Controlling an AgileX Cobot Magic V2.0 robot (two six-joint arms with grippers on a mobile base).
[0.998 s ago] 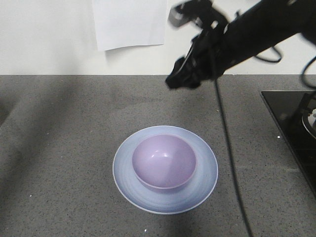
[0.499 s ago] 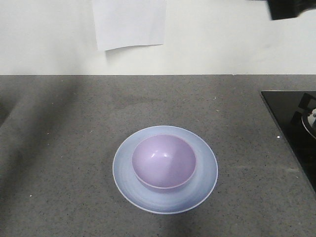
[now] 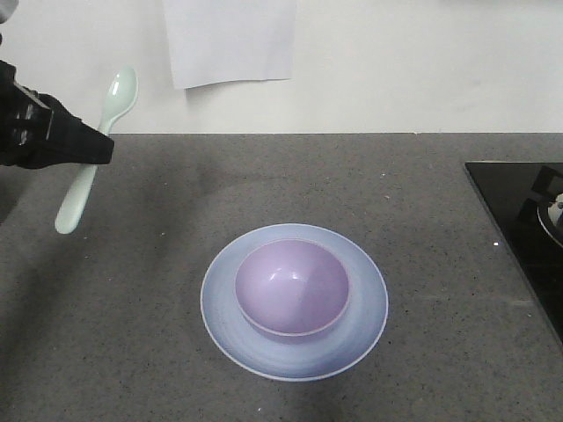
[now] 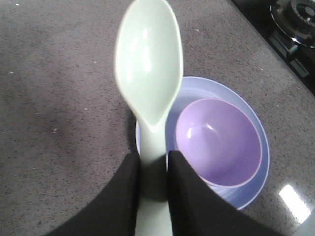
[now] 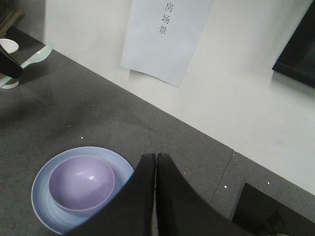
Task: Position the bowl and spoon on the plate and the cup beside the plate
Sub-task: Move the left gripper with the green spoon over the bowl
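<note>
1. Counter [image 3: 132, 308]: grey, speckled, and it runs the full width below a white wall.
2. Hob [image 3: 519, 211]: we list a black glass one set into the counter at the right edge.
3. Paper sheet [image 3: 230, 40]: white, fixed to the wall. We see printed characters on it in the right wrist view.
4. Plate [image 3: 361, 325]: pale blue-lilac, flat on the counter, near the middle of the front view.
5. Bowl [image 3: 293, 288]: lavender, upright, and it sits on the plate, roughly centred within the rim.
6. Left gripper [image 4: 151, 164]: black, at the far left above the counter. We find both fingers [image 4: 125, 196] clamped on the spoon's handle.
7. Right gripper [image 5: 155, 158]: black, raised over the counter near the plate. We see its fingers closed against each other.
8. Spoon [image 3: 119, 92]: mint-green, held in the air and tilted, with the head up toward the wall and the handle end pointing down. We record it well apart from the plate and bowl, off to their left.
</note>
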